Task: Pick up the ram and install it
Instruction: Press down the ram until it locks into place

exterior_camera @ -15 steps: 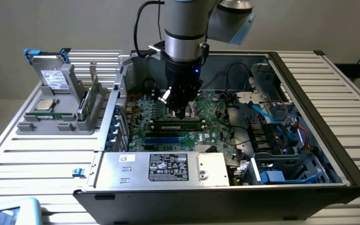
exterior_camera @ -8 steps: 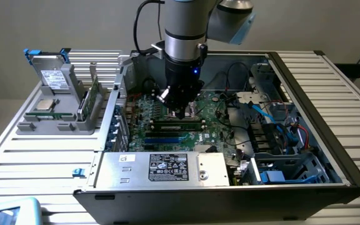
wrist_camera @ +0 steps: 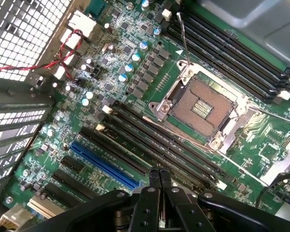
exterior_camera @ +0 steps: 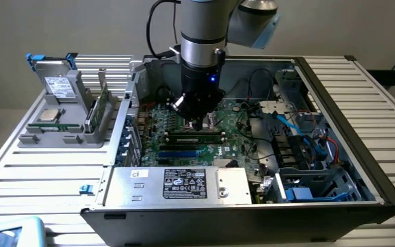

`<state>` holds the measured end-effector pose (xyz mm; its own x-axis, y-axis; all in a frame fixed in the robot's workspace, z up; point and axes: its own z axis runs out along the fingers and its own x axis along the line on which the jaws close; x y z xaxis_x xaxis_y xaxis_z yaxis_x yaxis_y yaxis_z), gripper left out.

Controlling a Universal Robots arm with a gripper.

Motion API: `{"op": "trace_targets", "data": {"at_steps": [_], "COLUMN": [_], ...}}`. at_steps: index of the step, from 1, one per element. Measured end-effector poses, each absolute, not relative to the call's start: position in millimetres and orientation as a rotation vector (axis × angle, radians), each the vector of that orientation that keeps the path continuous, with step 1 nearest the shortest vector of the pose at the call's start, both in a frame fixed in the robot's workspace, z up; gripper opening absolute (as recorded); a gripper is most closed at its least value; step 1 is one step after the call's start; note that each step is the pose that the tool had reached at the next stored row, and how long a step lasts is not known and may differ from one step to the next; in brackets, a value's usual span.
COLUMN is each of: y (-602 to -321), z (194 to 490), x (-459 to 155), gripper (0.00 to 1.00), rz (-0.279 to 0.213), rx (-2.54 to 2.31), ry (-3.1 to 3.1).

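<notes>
- Nearest the camera sat the power supply [exterior_camera: 183, 182], its black label facing up at the near edge of the open computer case [exterior_camera: 341, 98].
- Far left, outside the case, a grey holder [exterior_camera: 60, 139] stood on the slatted table [exterior_camera: 39, 180] with a drive [exterior_camera: 61, 85] propped at its far end and a square processor chip [exterior_camera: 49, 115] lying flat.
- Along the holder's near side, in front of the processor chip, the ram [exterior_camera: 96, 113] stood on edge as a thin green stick. Its long axis ran from left to right (as best the exterior view let me judge).
- Right of that, inside the case, the gripper [wrist_camera: 154, 176] hung low over the motherboard [exterior_camera: 238, 121]. In the wrist view its two fingertips [wrist_camera: 150, 175] were pressed together with nothing between them.
- Under the gripper lay the long black memory slots [exterior_camera: 194, 137], running left to right. In the wrist view one of them already held a memory stick; they lay between a blue slot [wrist_camera: 104, 162] and the bare processor socket [wrist_camera: 203, 104].
- So the ram lay well to the gripper's left, apart from it and across the case wall. By my reading its length was set roughly parallel to the slots.
- Far right, tangled cables and the drive cage [exterior_camera: 321, 185] filled that end of the case, away from the gripper.
</notes>
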<state>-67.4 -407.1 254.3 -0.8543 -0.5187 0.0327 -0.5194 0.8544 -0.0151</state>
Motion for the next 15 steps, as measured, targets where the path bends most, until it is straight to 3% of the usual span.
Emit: {"op": "trace_targets", "data": {"at_steps": [15], "y": [-407.1], "z": [254.3], "x": [-67.4], "gripper": [0.11], "rz": [0.033], "rx": [0.551], "ry": [-3.065]}}
